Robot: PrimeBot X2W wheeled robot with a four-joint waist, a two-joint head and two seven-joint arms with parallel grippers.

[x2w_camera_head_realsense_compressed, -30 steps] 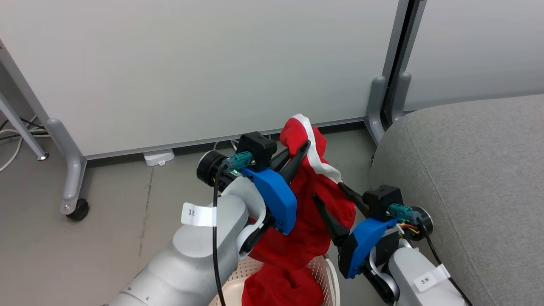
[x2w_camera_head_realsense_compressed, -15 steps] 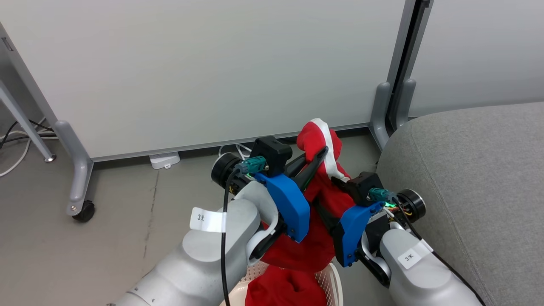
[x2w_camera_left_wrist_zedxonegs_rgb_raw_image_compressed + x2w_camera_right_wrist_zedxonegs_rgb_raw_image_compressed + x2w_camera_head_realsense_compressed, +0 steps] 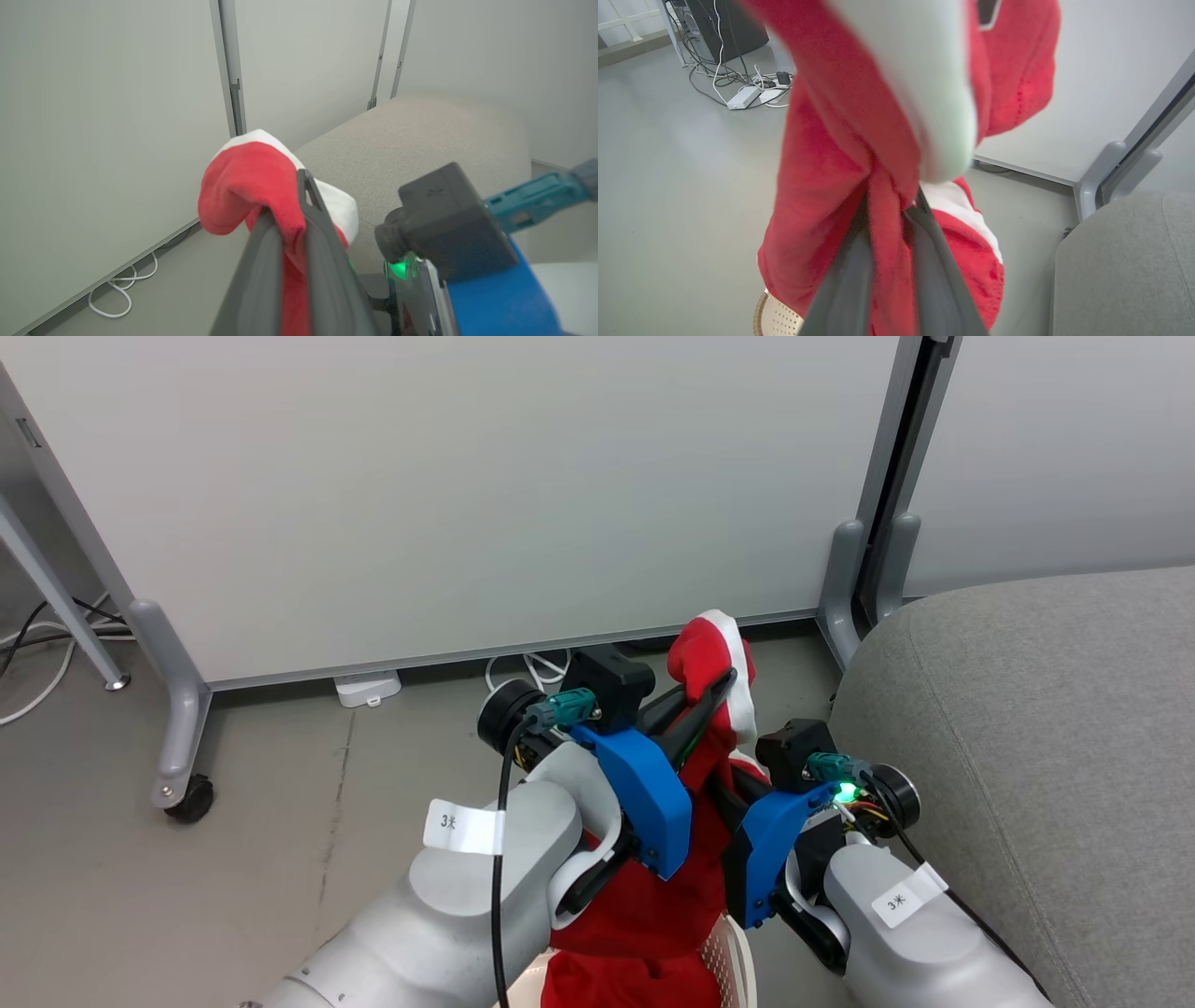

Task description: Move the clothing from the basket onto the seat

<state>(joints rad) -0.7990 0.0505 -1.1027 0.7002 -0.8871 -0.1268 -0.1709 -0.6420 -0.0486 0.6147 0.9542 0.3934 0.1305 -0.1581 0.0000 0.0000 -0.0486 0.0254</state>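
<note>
Right gripper (image 3: 892, 205): came in from wide apart and now pinches the clothing (image 3: 653, 905) beside the left gripper (image 3: 285, 200).
Basket (image 3: 726, 952): lower folds hang inside.
Left gripper: clamped on the hem, high, to lift the fabric clear.
Right wrist view: shows that pinch, hidden from the head.
Seat (image 3: 1027, 728): close on the right.

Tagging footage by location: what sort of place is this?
Likely an office or lab, staged like a home: wheeled partitions, a power strip on the floor, and a grey seat.
</note>
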